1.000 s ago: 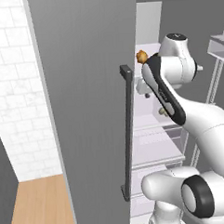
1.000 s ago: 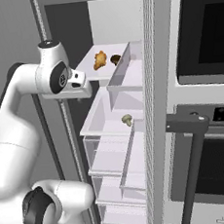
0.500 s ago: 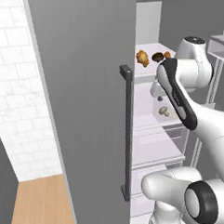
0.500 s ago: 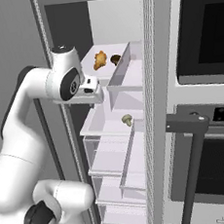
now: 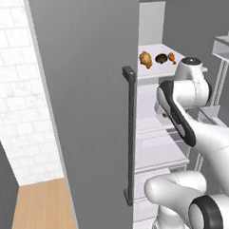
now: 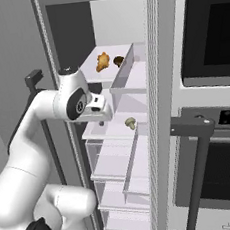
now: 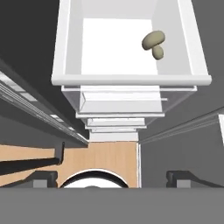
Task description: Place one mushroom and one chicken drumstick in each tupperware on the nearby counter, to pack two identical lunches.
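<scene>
The pincer [image 7: 112, 178] hangs with fingers spread wide and empty, above the white fridge shelf [image 7: 131, 80] whose far corner holds a tan mushroom [image 7: 153, 40], one drumstick [image 6: 102, 61] lying higher up, beyond.

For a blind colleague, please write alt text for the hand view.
Looking down into a white fridge shelf tray that holds one pale tan mushroom near its far right corner. The open gripper hovers above, over lower shelves and wooden floor.
</scene>
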Controlling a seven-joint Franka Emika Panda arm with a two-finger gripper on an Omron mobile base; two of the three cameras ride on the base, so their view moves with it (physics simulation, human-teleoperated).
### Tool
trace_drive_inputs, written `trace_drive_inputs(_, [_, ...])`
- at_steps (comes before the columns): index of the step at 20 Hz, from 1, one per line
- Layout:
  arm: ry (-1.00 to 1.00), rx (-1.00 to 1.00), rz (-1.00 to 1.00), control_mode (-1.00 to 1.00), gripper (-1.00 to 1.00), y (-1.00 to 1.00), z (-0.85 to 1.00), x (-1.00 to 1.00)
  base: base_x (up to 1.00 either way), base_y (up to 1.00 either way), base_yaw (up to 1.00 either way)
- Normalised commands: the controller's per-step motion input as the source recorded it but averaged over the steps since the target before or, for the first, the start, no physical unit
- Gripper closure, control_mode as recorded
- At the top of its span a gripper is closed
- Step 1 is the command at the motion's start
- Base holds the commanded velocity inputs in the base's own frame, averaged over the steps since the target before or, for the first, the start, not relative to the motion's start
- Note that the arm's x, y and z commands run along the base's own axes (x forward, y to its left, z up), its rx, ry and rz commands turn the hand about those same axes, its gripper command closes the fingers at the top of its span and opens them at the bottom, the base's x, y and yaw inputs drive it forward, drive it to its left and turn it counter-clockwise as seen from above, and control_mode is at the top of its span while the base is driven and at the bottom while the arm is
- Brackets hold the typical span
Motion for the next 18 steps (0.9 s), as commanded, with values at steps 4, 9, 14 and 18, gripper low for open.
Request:
trace_drive_inputs(4, [0.0,-0.05,-0.07,-1.0,-1.0,-0.06,-0.56,0.0,0.0,0.0,0.0])
trace_drive_inputs(9, [0.0,0.0,-0.06,-1.0,-1.0,-0.23,-0.29,0.1,0.0,0.0,0.0])
trace_drive_inputs(14, [0.03,0.0,-0.08,-1.0,-1.0,-0.11,-0.19,0.34,0.0,0.0,0.0])
trace_drive_inputs(18, [0.14,0.0,-0.05,-1.0,-1.0,-0.01,-0.01,0.35,0.0,0.0,0.0])
